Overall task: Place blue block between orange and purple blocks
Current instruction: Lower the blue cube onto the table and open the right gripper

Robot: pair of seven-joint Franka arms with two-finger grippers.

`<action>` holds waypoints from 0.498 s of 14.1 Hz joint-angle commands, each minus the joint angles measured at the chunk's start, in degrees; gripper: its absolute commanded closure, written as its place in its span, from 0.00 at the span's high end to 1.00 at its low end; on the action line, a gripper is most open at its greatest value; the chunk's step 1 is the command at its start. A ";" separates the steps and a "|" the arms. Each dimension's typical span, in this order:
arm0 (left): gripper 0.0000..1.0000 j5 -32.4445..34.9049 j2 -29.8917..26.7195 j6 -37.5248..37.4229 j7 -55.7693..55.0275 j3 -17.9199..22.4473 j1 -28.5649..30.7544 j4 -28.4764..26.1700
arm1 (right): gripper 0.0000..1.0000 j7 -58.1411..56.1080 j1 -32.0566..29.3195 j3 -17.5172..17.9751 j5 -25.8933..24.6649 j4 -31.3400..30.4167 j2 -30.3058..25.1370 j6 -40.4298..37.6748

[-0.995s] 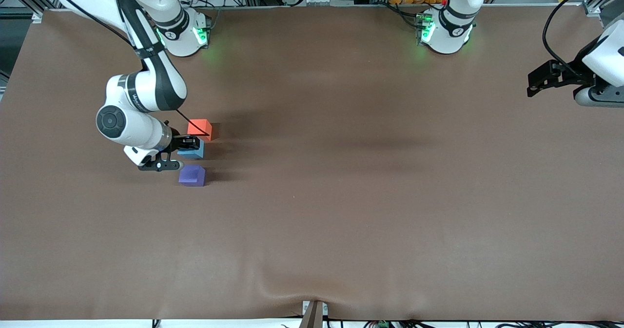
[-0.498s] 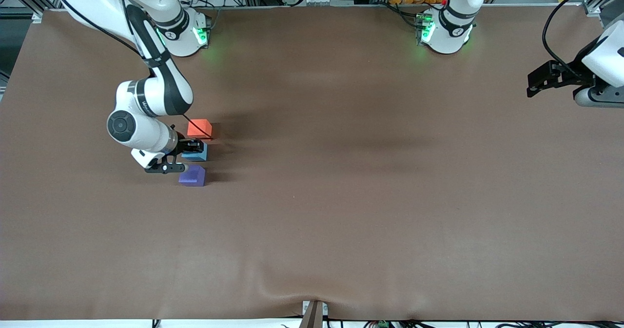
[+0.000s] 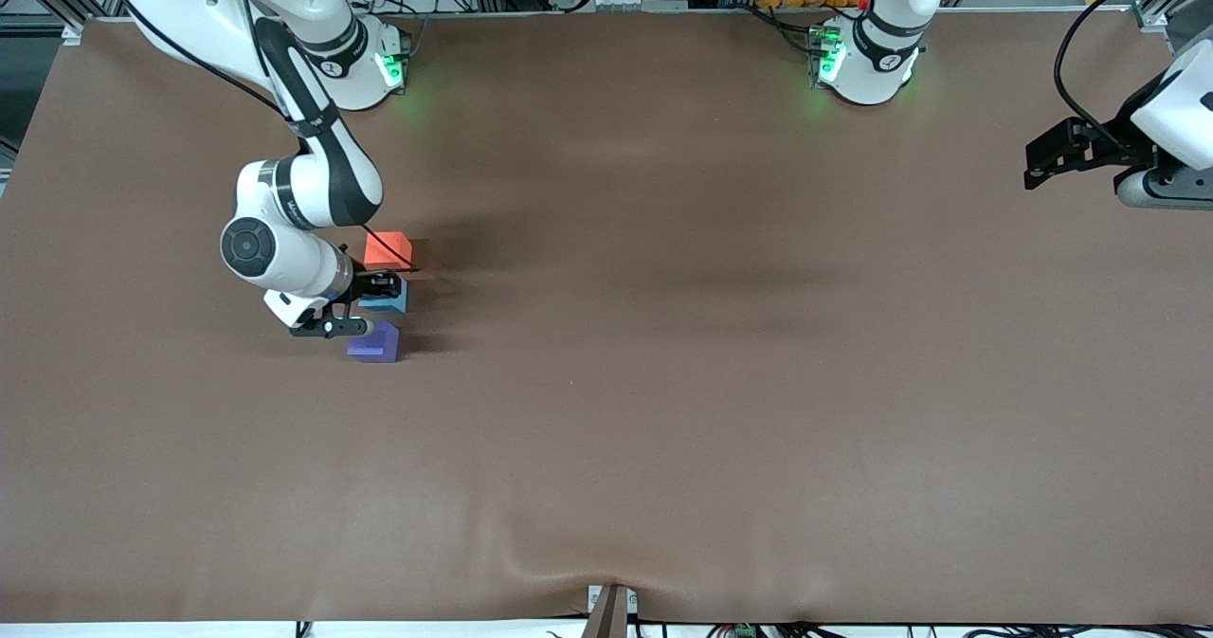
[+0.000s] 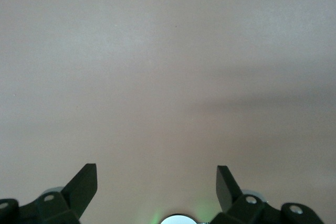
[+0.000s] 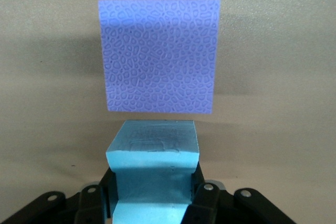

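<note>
Holding the blue block (image 3: pixel 387 299) between closed fingers, the right gripper (image 3: pixel 377 289) is positioned over the gap between the orange block (image 3: pixel 388 247) and the purple block (image 3: pixel 373 343), toward the right arm's end of the worktop (image 3: pixel 720 373). In the right wrist view the blue block (image 5: pixel 153 174) is seen clamped between the fingers, with the purple block (image 5: pixel 159 55) just past it.

Whether the blue block already rests on the worktop cannot be told. If it is released while raised, a bounce or tilt is likely, since the foam-like cube seems light. The gap appears only a little wider than the block, so a small sideways error on the descent could push the orange or purple block out of line. As the fingers open, a neighbour could be nudged if they spread toward one; which way they spread cannot be told. A dark cable (image 3: pixel 384 245) crosses the orange block and could drag it during withdrawal.

Free room is judged to lie straight up, and toward the middle of the worktop, which is bare around the 3 blocks. No worktop edge is near.

The left gripper (image 3: pixel 1047 159) is kept waiting, open, over the left arm's end of the worktop; only bare surface is seen between its fingers (image 4: pixel 81 184).
</note>
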 commanded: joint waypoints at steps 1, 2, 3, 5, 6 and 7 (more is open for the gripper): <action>1.00 -0.60 -0.30 0.56 -0.73 -0.33 0.37 -0.24 | 0.33 -0.61 0.09 0.05 -0.55 -0.77 0.34 1.66; 1.00 -0.60 -0.30 0.82 -0.64 -0.33 0.37 -0.24 | 0.99 -0.44 -0.09 0.05 -0.55 -0.33 0.34 1.05; 1.00 -0.60 -0.22 0.82 -0.72 -0.33 0.37 -0.32 | 1.00 -0.44 -0.53 0.05 -0.55 0.11 0.34 0.44; 1.00 -0.60 -0.13 0.82 -0.73 -0.33 0.37 -0.32 | 1.00 -0.26 -0.88 -0.04 -0.55 4.13 -0.01 -6.99; 1.00 -0.60 -0.13 0.82 -0.73 -0.33 0.37 -0.24 | 1.00 -0.09 -1.58 0.05 -0.55 7.81 -0.19 -13.22; 1.00 -0.69 -0.13 0.82 -0.73 -0.33 0.37 -0.24 | 1.00 0.00 -1.93 0.05 -0.55 12.63 -0.19 -19.37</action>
